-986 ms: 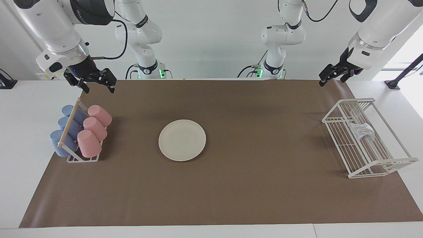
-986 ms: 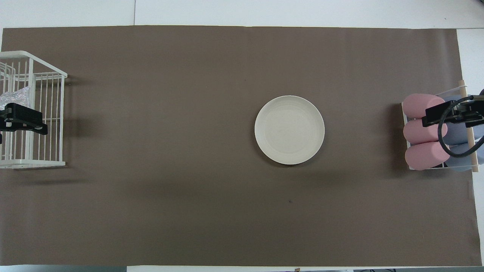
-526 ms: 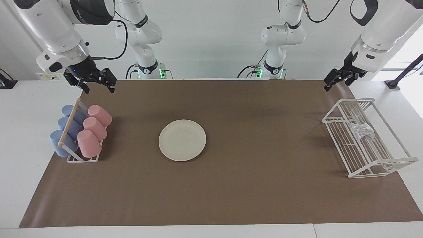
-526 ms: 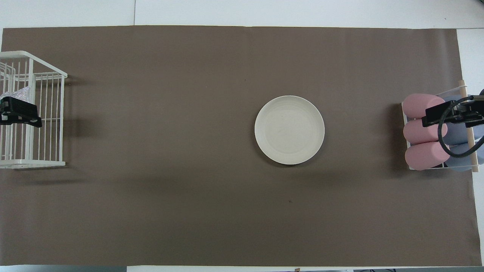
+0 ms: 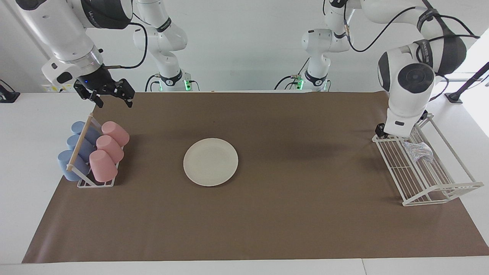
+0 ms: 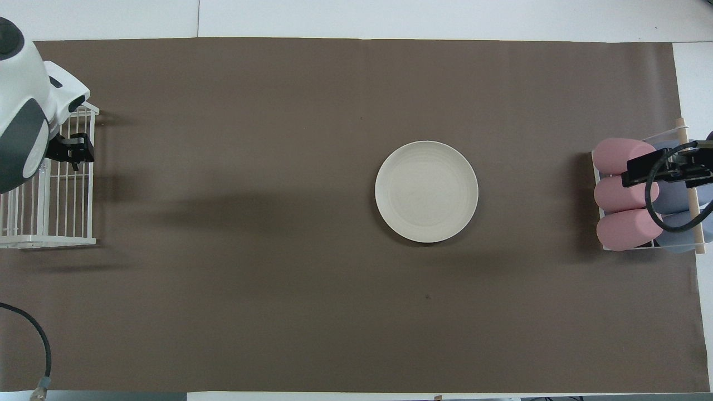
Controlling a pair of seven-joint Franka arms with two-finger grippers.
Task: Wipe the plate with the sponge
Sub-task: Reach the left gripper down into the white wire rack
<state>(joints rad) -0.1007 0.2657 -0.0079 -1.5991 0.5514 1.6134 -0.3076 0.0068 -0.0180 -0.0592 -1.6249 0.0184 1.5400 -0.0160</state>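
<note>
The cream-white plate point(image 5: 210, 162) point(image 6: 426, 191) lies flat in the middle of the brown mat with nothing on it. The silvery sponge point(image 5: 418, 151) rests inside the white wire rack point(image 5: 439, 187) at the left arm's end of the table; in the overhead view the arm hides it. My left gripper point(image 5: 400, 133) point(image 6: 75, 151) hangs low over the rack's end nearer the robots, just short of the sponge. Its wrist covers most of it, and the black ends showing on either side stand apart, open and holding nothing. My right gripper point(image 5: 112, 100) point(image 6: 668, 167) waits open above the cup rack.
A small rack point(image 5: 93, 152) point(image 6: 629, 195) of pink and blue cups lying on their sides stands at the right arm's end of the mat. The left arm's bulky elbow point(image 5: 414, 76) looms above the wire rack point(image 6: 50, 239). A cable point(image 6: 33, 334) shows at the overhead view's edge.
The left arm has swung forward and down, bringing its gripper from above the mat's edge to low over the wire rack beside the sponge. The right arm has not moved.
</note>
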